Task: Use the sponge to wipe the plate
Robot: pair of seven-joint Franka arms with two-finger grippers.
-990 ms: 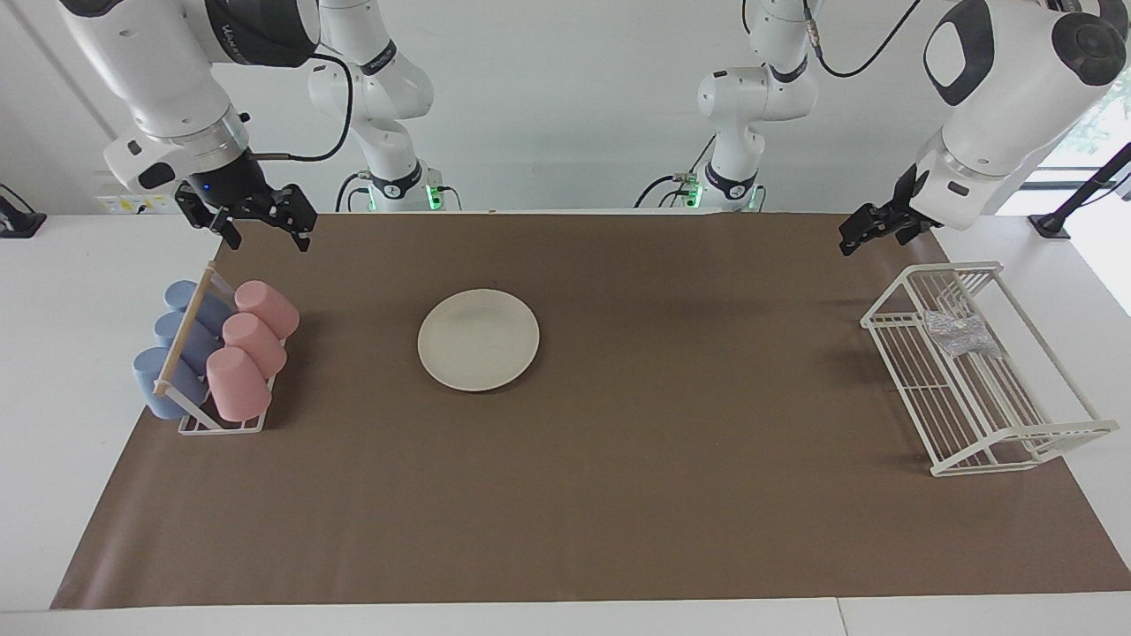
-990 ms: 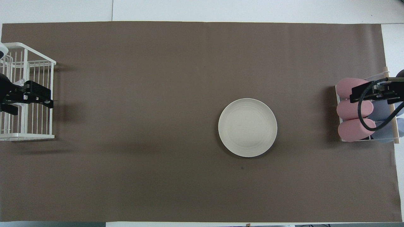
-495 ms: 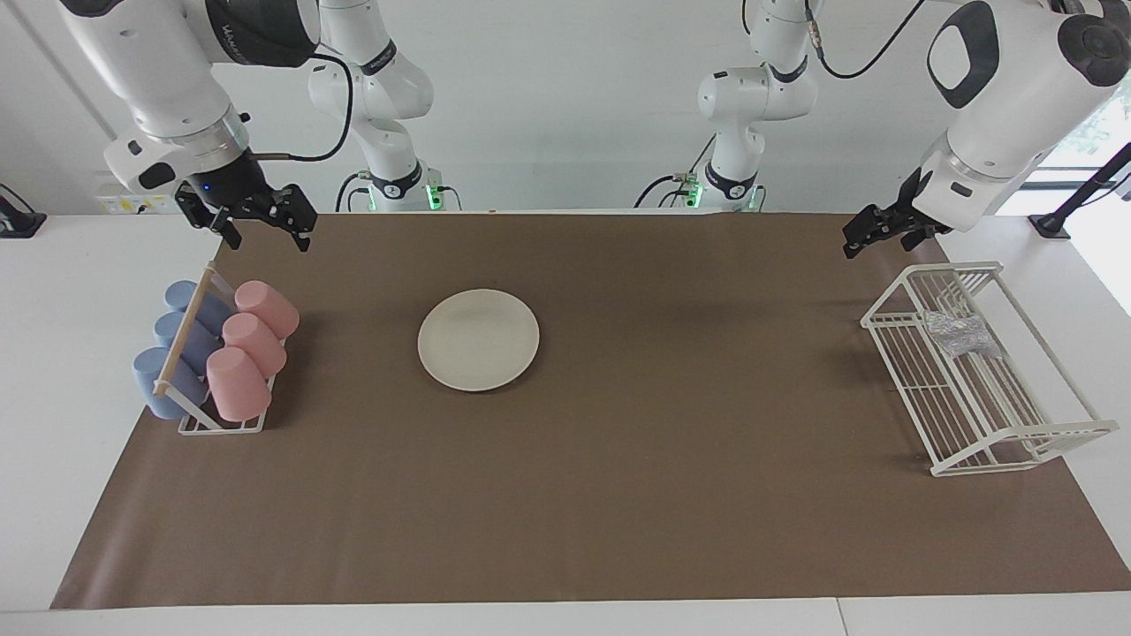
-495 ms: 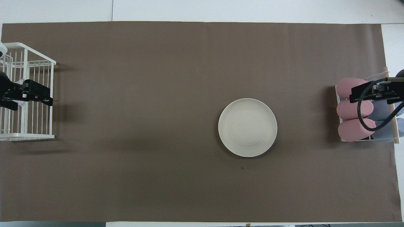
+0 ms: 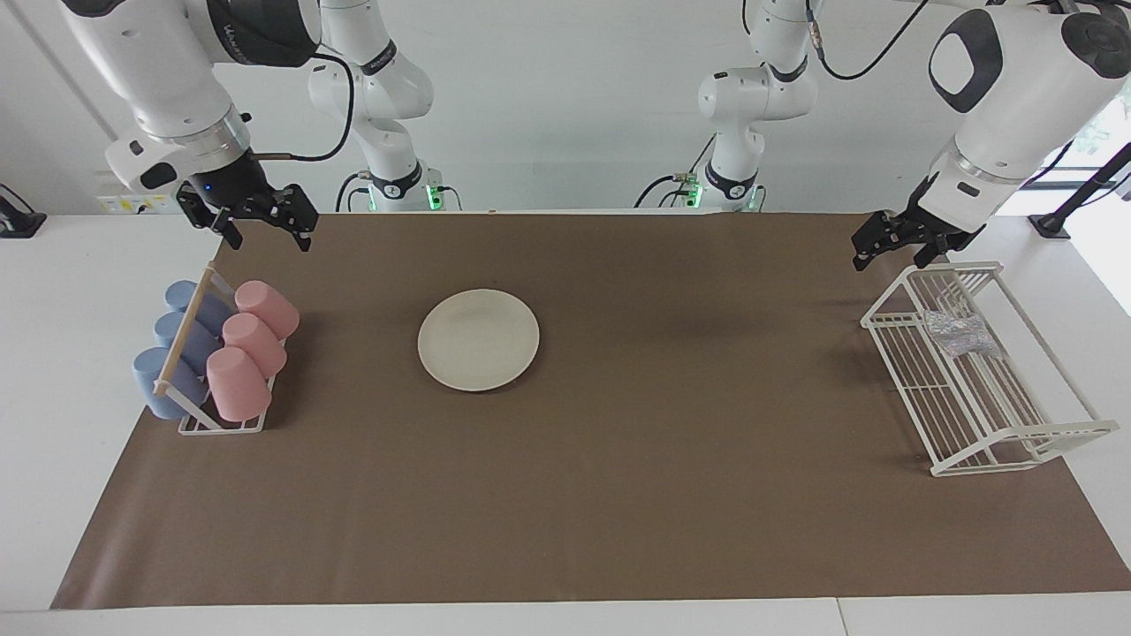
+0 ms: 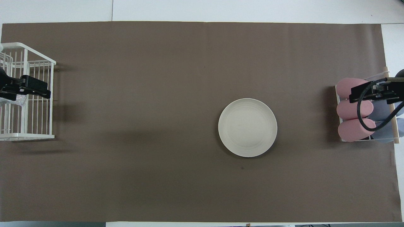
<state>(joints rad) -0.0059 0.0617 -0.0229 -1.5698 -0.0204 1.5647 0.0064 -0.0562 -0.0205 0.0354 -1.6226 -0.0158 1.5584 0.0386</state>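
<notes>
No brand lettering is reading clearly on either arm. The left gripper, jaws spread wide and empty, is drifting in over the white wire rack, closer than a second ago, above the sponge lying inside. The right gripper, also spread wide, is hanging unmoved over the cup rack. The plate is sitting untouched on the brown mat.
</notes>
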